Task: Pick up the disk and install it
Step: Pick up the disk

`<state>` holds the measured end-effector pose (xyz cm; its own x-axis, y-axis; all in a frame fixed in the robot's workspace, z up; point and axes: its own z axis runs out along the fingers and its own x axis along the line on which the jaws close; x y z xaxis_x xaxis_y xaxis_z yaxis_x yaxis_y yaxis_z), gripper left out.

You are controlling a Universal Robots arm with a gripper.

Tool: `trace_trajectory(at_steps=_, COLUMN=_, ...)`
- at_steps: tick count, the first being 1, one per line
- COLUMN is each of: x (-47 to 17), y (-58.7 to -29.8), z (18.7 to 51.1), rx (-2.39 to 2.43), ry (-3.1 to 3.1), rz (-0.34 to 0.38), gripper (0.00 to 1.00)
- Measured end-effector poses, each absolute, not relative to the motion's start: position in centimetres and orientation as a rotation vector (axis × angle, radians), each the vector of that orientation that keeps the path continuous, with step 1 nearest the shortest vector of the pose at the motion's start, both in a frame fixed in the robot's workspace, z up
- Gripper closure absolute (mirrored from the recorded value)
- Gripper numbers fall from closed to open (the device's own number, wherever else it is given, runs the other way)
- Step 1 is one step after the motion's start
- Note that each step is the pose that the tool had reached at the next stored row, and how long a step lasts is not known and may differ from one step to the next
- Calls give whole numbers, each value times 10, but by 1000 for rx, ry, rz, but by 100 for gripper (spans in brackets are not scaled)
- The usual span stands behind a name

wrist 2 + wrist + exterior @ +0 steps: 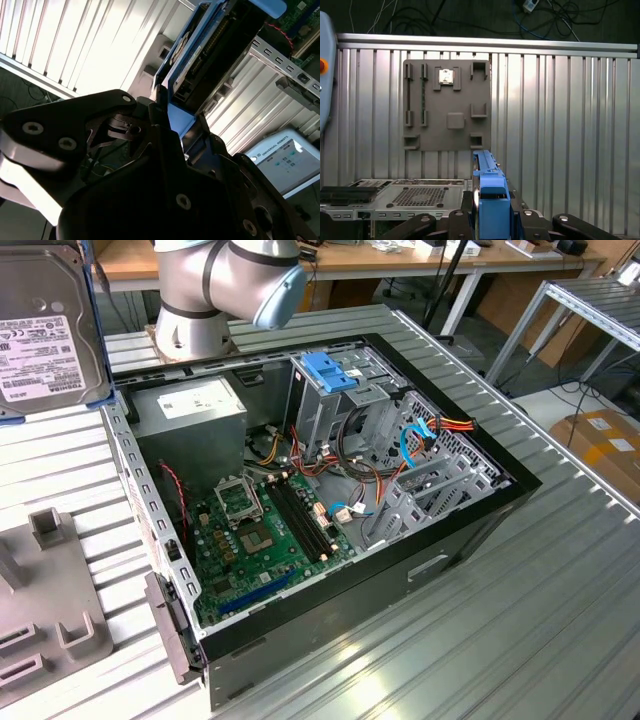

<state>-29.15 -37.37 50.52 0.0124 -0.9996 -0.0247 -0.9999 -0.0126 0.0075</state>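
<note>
The disk (45, 330), a grey metal drive with a white label in a blue caddy, hangs in the air at the exterior view's upper left, above the ribbed table. In the first wrist view the disk (490, 192) shows edge-on, with my gripper (491, 217) shut on its blue caddy from both sides. The second wrist view has the disk (215, 50) sticking out of the dark gripper (182, 127), tilted over the table. The open computer case (480, 530) lies to the disk's right in the exterior view.
Inside the case are a drive cage with a fixed blue bracket (330, 370), a motherboard (265, 530) and loose cables (420, 435). A grey fixture plate (50, 600) (447, 105) lies on the table beside the case. The arm's base (195, 325) stands behind the case.
</note>
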Motion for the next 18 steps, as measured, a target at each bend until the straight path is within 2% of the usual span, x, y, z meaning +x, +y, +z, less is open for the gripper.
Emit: trace_trajectory(at_steps=18, x=-257, y=-374, z=505, rx=-2227, ry=2199, rz=36, gripper=63)
